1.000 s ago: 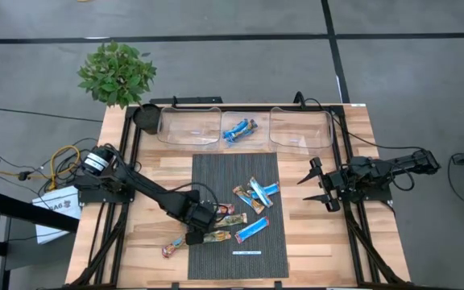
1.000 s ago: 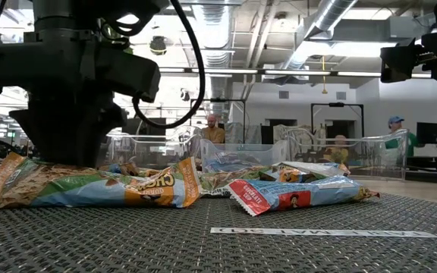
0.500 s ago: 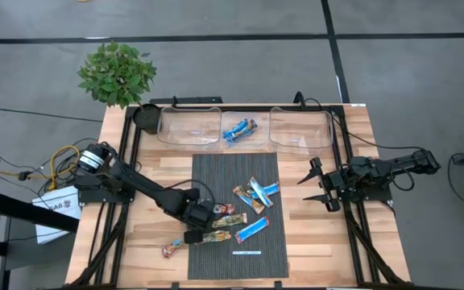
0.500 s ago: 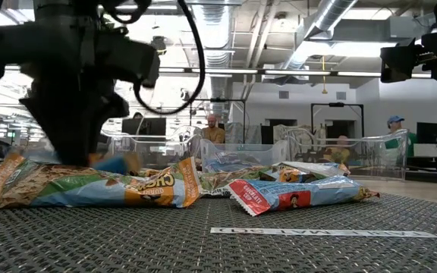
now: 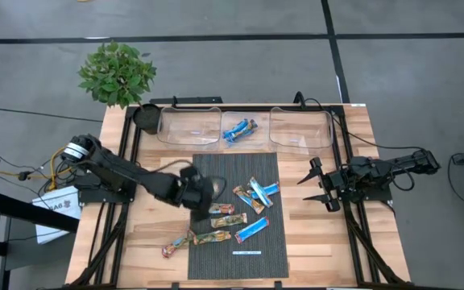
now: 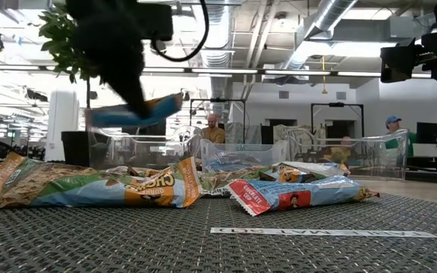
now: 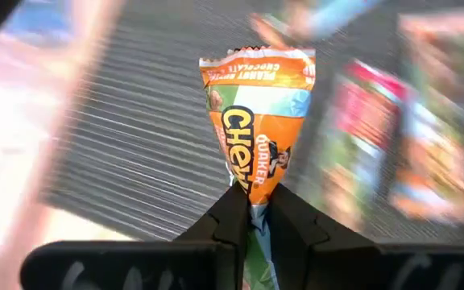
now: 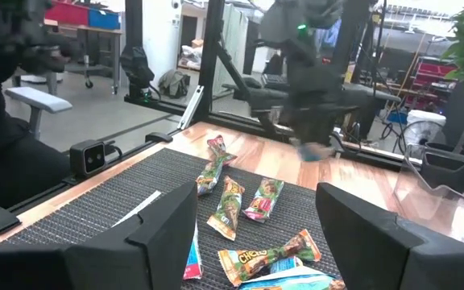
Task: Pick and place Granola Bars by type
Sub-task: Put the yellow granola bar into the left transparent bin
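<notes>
Dark ribbed mat covers the middle of the wooden table in the high view, with loose granola bars scattered over its near half — one lies partly off the mat's left edge. The left gripper is raised above the mat's left part; the right gripper waits off the mat's right edge. Three clear bins line the far side, and the middle bin holds bars

Low view: the left gripper hangs in the air with a blurred bar pinched in it, above the bars lying on the mat. People show in the room behind

Left wrist view: the two dark fingers are closed tight around the middle of an orange Quaker Chewy bar, which sticks out on both sides over the mat

Right wrist view: the right gripper's fingers stand wide apart — nothing between them — facing the scattered bars on the mat
</notes>
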